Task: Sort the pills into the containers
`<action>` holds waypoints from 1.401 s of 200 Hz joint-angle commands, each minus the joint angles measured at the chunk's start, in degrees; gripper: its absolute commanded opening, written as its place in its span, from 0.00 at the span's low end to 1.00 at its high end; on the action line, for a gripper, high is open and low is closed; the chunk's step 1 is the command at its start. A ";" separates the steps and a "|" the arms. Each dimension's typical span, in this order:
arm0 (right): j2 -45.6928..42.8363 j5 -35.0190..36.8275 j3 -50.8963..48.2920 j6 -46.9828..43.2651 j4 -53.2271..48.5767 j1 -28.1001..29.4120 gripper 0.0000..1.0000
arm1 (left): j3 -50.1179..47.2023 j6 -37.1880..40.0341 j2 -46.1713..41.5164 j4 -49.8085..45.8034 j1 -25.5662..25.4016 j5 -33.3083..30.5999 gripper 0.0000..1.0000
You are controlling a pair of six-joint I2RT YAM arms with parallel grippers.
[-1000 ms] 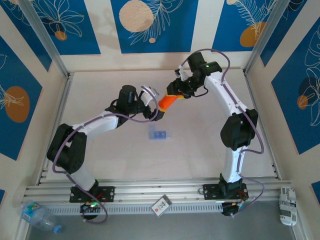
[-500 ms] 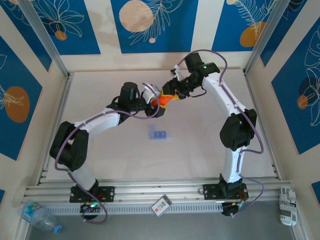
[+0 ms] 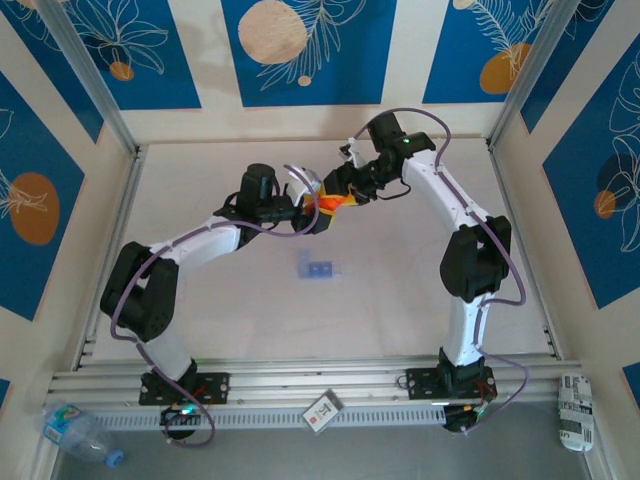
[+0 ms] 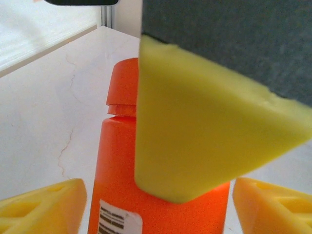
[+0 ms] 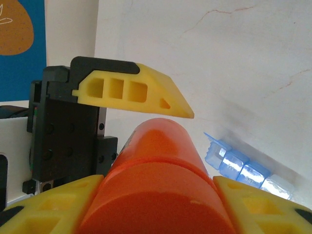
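change: left gripper (image 3: 310, 214) narrows from widest around orange bottle (image 4: 122, 146), still wide, not gripping | right gripper (image 3: 346, 191) clamps bottle | containers (image 5: 239, 165) apart, bottle's near side | pills too small to tell | uncapping likely next

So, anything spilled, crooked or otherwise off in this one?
Nothing stands out. The orange bottle is clamped in the right pincer, with the left pincer flanking it. The containers lie flat on the table, one end lid flipped up; no spill visible.
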 commanded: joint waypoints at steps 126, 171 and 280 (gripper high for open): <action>-3.68 -3.41 -1.08 0.71 0.61 0.01 0.30 | -0.51 -1.70 1.54 2.58 0.45 0.96 0.81; -3.57 -2.87 -2.74 0.77 1.22 0.13 0.31 | -1.20 -1.47 0.13 3.32 0.44 -0.15 0.86; -3.17 -3.06 -2.74 1.03 1.42 1.12 0.31 | -0.94 -2.48 1.47 3.38 0.48 1.78 0.70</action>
